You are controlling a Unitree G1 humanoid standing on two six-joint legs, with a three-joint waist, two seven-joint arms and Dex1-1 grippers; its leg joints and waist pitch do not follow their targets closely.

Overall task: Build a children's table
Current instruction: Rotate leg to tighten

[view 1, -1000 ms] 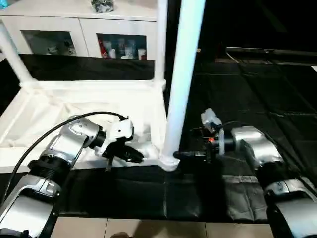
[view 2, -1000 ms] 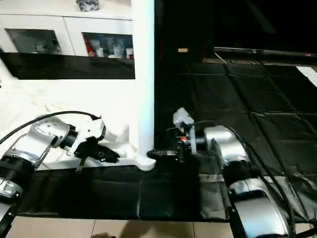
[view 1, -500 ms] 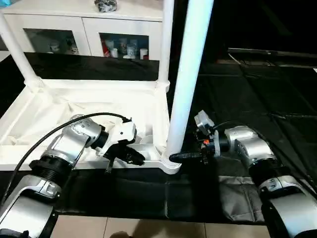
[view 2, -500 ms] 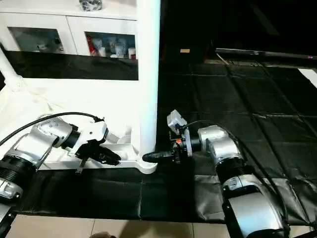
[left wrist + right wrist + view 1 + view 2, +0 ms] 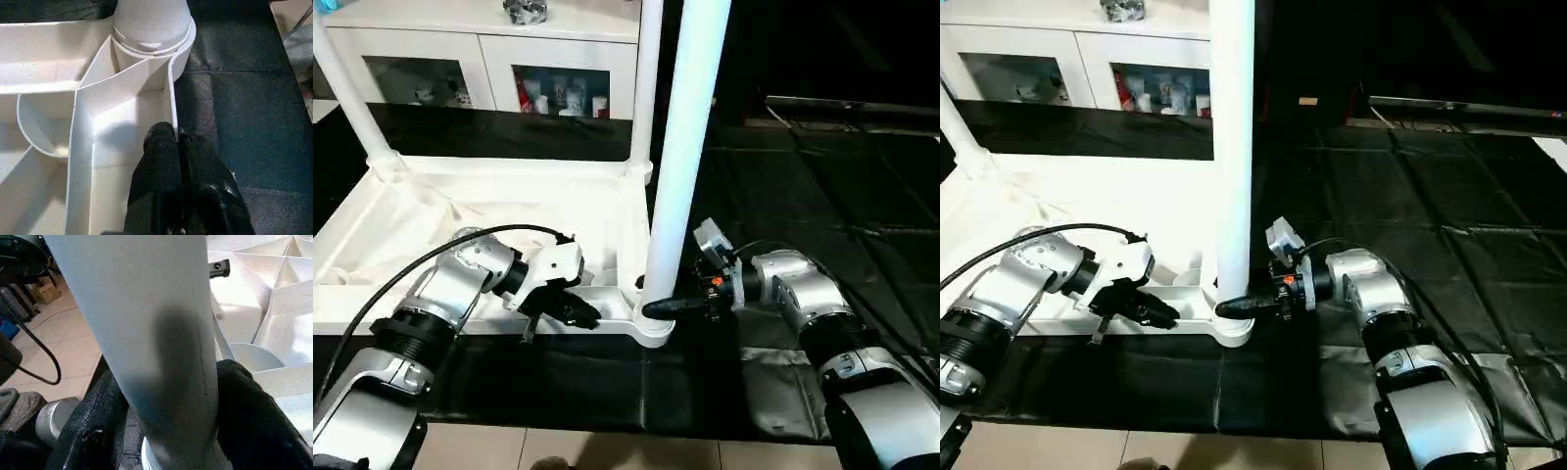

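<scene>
Left eye view: the table top [image 5: 440, 211] lies underside-up on the black mat [image 5: 822, 186], three legs standing in its sockets. The left gripper [image 5: 576, 311], fingers pressed together, rests on the near rim beside the near corner socket. The right gripper [image 5: 656, 309] straddles the near leg [image 5: 685, 157] at its base; seating looks unfinished, and no fourth leg is visible.

I see a white cabinet [image 5: 480, 59] with 2 glass doors at the back, small items behind the glass, and black mat [image 5: 822, 186] over the floor.
</scene>
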